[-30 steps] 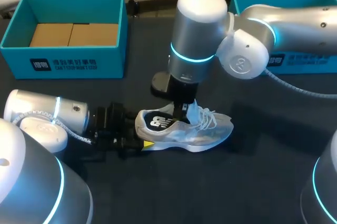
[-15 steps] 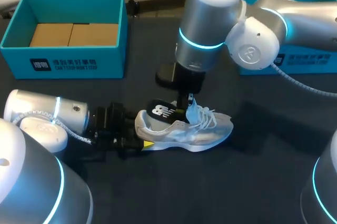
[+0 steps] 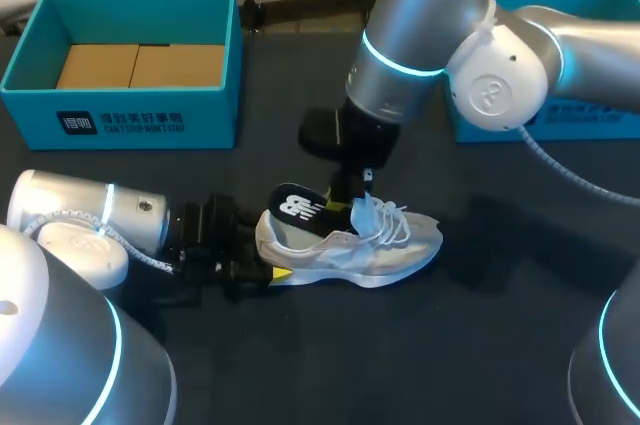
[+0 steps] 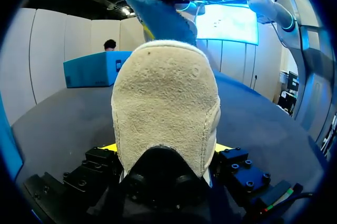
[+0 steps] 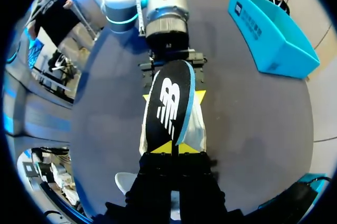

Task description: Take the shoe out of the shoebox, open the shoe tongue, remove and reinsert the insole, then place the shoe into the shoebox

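The left shoebox is sitting far back on the left; nearer, the left gripper is squeezing the heel of the shoe, one yellow tip on each side; the shoe is lying on the table, heel at the left gripper, toe pointing right; the black insole is sticking up over the shoe's mouth, running the same way as the shoe; the right gripper is pinching its end by the laces, fingers tight on it; so the right arm is nearest, and I think the insole is needing only a slide along that line.
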Available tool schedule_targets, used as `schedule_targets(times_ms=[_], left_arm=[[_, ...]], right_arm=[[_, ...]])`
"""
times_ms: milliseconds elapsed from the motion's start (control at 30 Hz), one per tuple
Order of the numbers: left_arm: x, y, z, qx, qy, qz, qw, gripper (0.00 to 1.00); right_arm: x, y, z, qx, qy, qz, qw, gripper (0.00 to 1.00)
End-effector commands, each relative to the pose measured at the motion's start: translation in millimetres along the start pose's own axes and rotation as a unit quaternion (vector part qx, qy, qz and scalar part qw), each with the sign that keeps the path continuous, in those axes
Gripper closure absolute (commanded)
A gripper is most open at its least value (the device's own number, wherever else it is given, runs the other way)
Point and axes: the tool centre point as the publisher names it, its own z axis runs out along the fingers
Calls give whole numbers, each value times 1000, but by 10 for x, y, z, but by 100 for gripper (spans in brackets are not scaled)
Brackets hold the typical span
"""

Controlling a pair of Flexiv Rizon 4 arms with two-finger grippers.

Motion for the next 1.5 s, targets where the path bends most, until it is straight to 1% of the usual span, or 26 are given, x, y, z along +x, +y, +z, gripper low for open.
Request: schedule_targets(times_ms=[33,267,433,500,533,567,667,700,733,767,833,900,933,967,1033,1100,1267,1333,1367,1500], left_arm=[[-5,13,9,-2,0,0,1000,100],[-5,13,9,-2,0,0,1000,100],[-5,13,9,-2,0,0,1000,100],[-5,13,9,-2,0,0,1000,100],[-5,13,9,-2,0,0,1000,100],[-5,13,9,-2,0,0,1000,100],[-5,13,9,-2,0,0,1000,100],[-5,13,9,-2,0,0,1000,100],[-5,13,9,-2,0,0,1000,100],[-5,13,9,-2,0,0,1000,100],[-5,13,9,-2,0,0,1000,100],[-5,13,9,-2,0,0,1000,100],[-5,13,9,-2,0,0,1000,100],[-5,13,9,-2,0,0,1000,100],[-5,13,9,-2,0,0,1000,100],[-5,13,9,-2,0,0,1000,100],[-5,13,9,-2,0,0,1000,100],[-5,13,9,-2,0,0,1000,100],[-5,13,9,-2,0,0,1000,100],[-5,13,9,-2,0,0,1000,100]], right_arm=[[-39,171,52,-2,10,-11,1000,100],[-120,382,155,-5,28,-21,999,100],[-127,440,200,-21,44,-9,999,100],[-123,438,210,-35,55,2,998,100],[-120,425,211,-42,60,9,997,73],[-118,414,208,-44,62,10,997,56],[-102,384,177,-60,73,13,995,50],[-102,381,172,-62,76,12,995,43],[-99,374,152,-65,83,11,994,31],[-100,370,142,-66,88,11,994,30],[-111,361,115,-68,109,6,992,17],[-125,357,107,-55,125,6,991,12],[-134,352,104,-49,137,4,989,7],[-141,345,103,-53,150,-1,987,2],[-154,316,104,-46,166,-1,985,1],[-173,272,114,-51,184,-3,982,0],[-201,182,155,-48,205,5,978,0],[-206,189,179,-63,213,4,975,0],[-207,174,197,-64,218,6,974,0],[-183,163,229,-90,230,9,969,7]])
